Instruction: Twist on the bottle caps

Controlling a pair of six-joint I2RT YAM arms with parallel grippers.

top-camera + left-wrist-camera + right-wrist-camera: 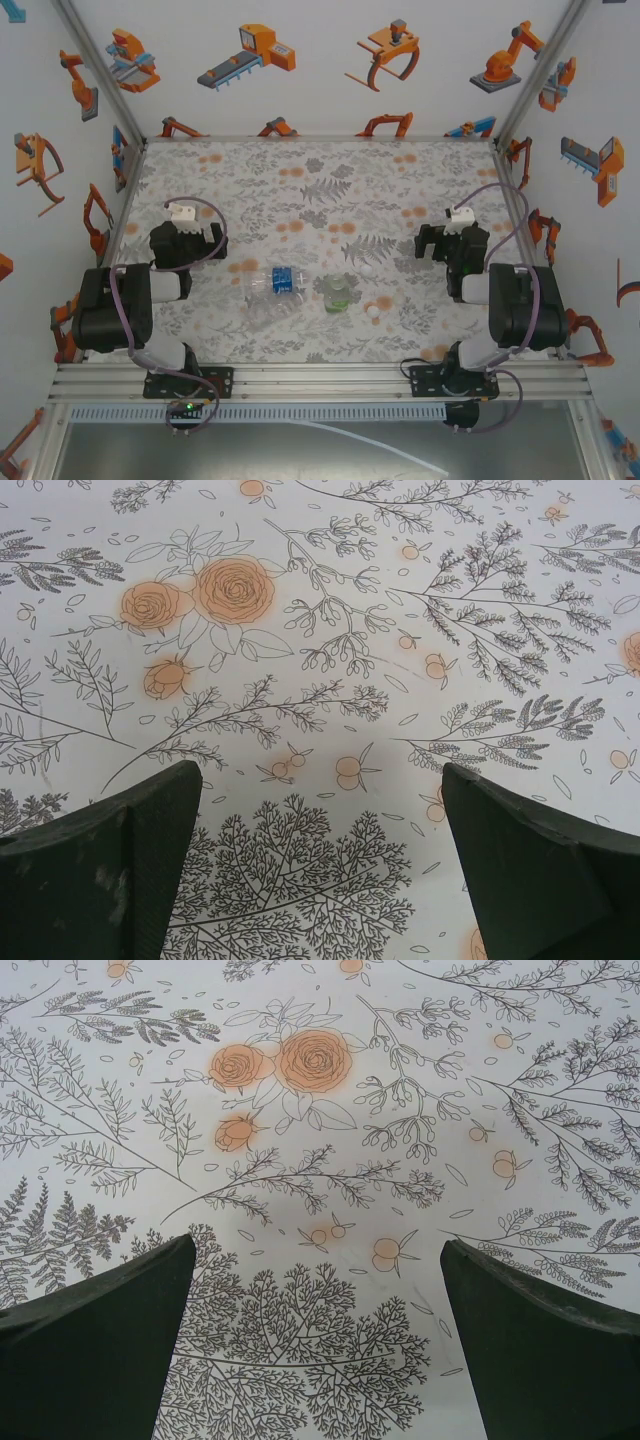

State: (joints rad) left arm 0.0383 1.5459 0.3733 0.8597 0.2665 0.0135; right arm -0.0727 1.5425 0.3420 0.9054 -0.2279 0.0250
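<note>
Standing wide apart and empty, the left fingers [120,870] and right fingers [540,1350] faced patterned counter [330,730]; the bottles [278,282] sat midway between the arms, caps [369,269] near their right. Steadying one bottle upright should precede seating a cap squarely.

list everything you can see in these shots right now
bottle with blue label: 1, clear, lying on its side mid-table; the clear plastic left of the label may be a second bottle, cannot tell
green bottle: 1, green-tinted, just right of the labelled one
bottle caps: 2 made out, white, loose on the cloth right of the green bottle, the other nearer
tablecloth: 1, white with grey leaves and orange flowers, covering the table
walls: white with orange robot pictures, around three sides
left gripper: 1, dark fingers, open over bare cloth
right gripper: 1, dark fingers, open over bare cloth
</note>
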